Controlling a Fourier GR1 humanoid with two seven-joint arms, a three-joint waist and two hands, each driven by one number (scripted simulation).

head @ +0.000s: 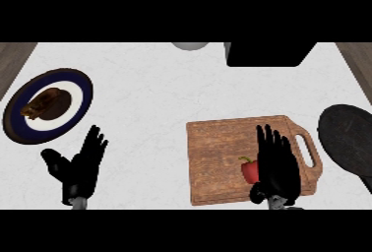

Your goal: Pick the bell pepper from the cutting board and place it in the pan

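A red bell pepper (249, 171) with a green stem lies on the wooden cutting board (218, 157), near its front middle. My right hand (278, 165) is over the board just right of the pepper, fingers straight and pointing away; it touches or partly covers the pepper's right side. The dark pan (349, 140) sits at the right edge of the counter, partly cut off by the view. My left hand (80, 165) rests open at the lower left, fingers up, far from the board.
A blue-rimmed plate (76, 86) with a brown food item (46, 104) lies at the left. A black box-like object (265, 53) and a grey round object (190, 46) stand at the far edge. The board's handle (311, 150) faces the pan.
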